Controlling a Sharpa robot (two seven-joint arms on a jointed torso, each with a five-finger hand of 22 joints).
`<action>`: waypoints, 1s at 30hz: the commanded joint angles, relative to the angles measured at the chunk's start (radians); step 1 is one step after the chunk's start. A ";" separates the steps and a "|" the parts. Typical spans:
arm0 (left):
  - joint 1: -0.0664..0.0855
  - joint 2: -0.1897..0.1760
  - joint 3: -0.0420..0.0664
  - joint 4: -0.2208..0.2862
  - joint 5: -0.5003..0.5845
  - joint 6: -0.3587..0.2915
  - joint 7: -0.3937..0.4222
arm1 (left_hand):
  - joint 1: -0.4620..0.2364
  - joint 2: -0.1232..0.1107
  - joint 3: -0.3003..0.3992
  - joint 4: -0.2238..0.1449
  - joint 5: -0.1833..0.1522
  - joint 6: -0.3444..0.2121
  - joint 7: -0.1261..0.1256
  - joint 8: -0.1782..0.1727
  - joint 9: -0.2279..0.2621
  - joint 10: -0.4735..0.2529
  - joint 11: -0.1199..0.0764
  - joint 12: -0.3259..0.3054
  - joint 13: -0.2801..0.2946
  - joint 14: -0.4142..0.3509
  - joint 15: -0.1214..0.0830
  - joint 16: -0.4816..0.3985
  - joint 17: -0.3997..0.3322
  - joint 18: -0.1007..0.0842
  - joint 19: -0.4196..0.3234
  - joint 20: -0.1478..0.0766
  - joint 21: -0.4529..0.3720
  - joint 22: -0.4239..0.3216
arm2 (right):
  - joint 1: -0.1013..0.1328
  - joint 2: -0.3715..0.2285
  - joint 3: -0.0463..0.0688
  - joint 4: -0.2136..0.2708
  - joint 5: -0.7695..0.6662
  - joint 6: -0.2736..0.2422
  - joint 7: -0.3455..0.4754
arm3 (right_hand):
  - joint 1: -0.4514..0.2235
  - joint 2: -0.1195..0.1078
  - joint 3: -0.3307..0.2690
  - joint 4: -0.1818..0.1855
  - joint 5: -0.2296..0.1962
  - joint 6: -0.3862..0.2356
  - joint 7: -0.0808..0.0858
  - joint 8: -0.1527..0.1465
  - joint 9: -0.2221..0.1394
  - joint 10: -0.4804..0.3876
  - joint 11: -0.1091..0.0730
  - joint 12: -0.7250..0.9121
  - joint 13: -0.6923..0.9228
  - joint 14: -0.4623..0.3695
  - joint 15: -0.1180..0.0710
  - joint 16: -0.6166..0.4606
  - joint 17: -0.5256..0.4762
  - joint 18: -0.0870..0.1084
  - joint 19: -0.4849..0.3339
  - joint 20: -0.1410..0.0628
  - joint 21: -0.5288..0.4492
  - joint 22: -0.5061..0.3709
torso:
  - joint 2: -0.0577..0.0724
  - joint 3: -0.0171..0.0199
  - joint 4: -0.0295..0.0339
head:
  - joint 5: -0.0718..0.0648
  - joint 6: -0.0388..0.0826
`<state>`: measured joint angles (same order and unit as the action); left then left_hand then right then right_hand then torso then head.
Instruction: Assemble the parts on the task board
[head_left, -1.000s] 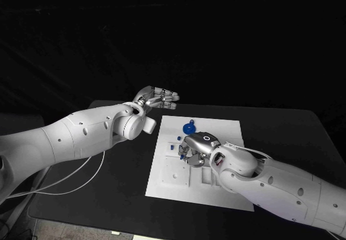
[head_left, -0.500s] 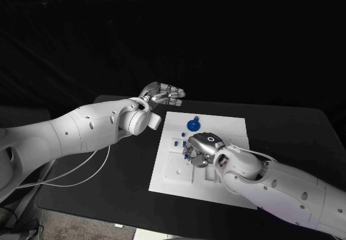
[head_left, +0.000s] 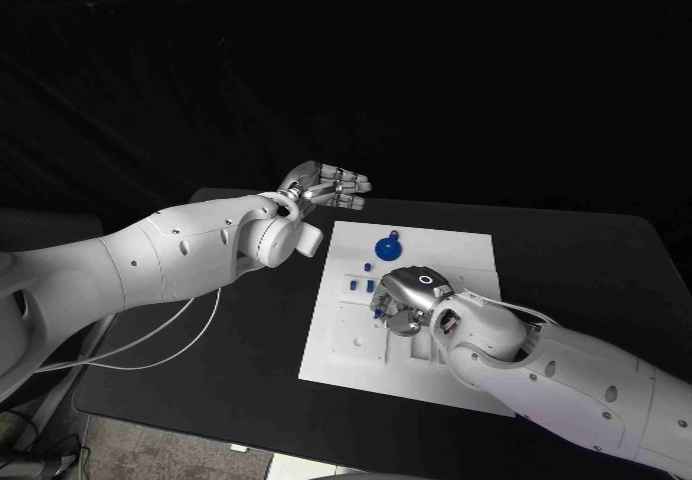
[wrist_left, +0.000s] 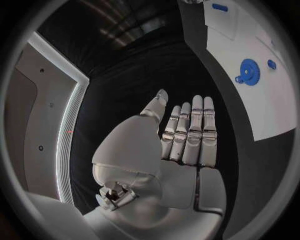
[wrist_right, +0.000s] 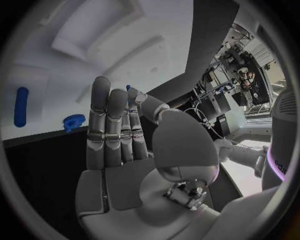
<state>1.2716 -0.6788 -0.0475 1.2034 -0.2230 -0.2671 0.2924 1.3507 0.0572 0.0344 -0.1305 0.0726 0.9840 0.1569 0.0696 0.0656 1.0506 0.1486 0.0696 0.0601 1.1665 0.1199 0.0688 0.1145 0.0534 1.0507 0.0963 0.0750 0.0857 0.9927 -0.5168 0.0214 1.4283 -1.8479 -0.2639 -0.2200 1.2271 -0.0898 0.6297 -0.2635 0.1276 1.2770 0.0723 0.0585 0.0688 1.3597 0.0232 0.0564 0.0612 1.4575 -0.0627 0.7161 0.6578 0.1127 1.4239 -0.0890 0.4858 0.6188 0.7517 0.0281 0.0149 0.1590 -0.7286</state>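
Black table (head_left: 202, 350), dark backdrop behind. White task board (head_left: 346, 350) at table centre; blue gear-shaped part (head_left: 388, 248) near far edge. Left hand (head_left: 326, 186) raised beyond board's far left corner, fingers extended together, holding nothing. Right hand (head_left: 404, 298) low over board middle; grasp cannot be told.

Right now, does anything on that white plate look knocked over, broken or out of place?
Nothing stands out. The task board lies flat on the table, the blue gear and small blue parts rest on it, the right hand is low over its middle, and the left hand is beyond its far corner.
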 joint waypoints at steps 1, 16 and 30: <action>0.002 0.001 0.001 0.002 0.001 0.015 0.005 | 0.000 -0.005 -0.004 0.000 -0.003 -0.005 0.001 0.000 0.001 -0.007 0.000 0.001 0.000 -0.005 -0.001 -0.002 -0.001 -0.003 0.003 0.005 0.004 -0.001 | -0.001 0.001 -0.002 -0.002 -0.018 0.023 -0.006 | -0.006 0.005 0.007 -0.001 0.001 0.007 0.003 0.006 0.001 0.006 -0.003 0.003 0.001 0.001 -0.006 0.006 0.001 0.009 0.007 -0.002 -0.006 0.004 | 0.000 -0.0002 -0.0005 | 0.002 -0.002; 0.001 0.005 0.001 0.002 0.001 0.018 0.003 | 0.000 -0.005 -0.004 0.000 -0.003 -0.005 0.001 0.000 0.001 -0.007 0.000 0.001 0.000 -0.005 -0.001 -0.002 -0.001 -0.003 0.003 0.005 0.004 -0.001 | -0.004 0.008 -0.017 -0.014 -0.019 0.032 -0.002 | -0.006 0.005 0.006 -0.001 0.001 0.006 0.003 0.005 0.001 0.006 -0.002 0.003 0.001 0.001 -0.006 0.006 0.001 0.008 0.008 -0.001 -0.007 0.006 | 0.000 -0.0005 0.0012 | 0.004 -0.007; 0.001 0.005 0.001 0.003 0.001 0.020 0.003 | 0.000 -0.005 -0.004 0.000 -0.003 -0.005 0.001 0.000 0.001 -0.007 0.000 0.001 0.000 -0.005 -0.001 -0.002 -0.001 -0.003 0.003 0.005 0.004 -0.001 | -0.008 0.015 -0.023 -0.024 -0.019 0.032 0.002 | -0.007 0.005 0.006 -0.002 0.003 0.007 0.003 0.006 0.001 0.006 -0.002 0.003 0.001 0.001 -0.006 0.007 0.000 0.008 0.009 -0.002 -0.010 0.009 | 0.000 -0.0007 0.0021 | 0.007 -0.011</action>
<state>1.2716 -0.6757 -0.0475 1.2042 -0.2225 -0.2606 0.2896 1.3507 0.0572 0.0344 -0.1305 0.0726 0.9840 0.1569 0.0696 0.0655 1.0506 0.1486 0.0696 0.0601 1.1665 0.1199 0.0688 0.1146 0.0534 1.0507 0.0963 0.0750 0.0859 0.9861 -0.5032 -0.0014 1.4043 -1.8521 -0.2456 -0.2229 1.2264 -0.0892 0.6293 -0.2638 0.1269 1.2770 0.0753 0.0607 0.0688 1.3597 0.0232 0.0564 0.0610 1.4575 -0.0628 0.7161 0.6575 0.1005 1.4277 -0.0927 0.4817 0.6264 0.7518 0.0277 0.0166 0.1650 -0.7382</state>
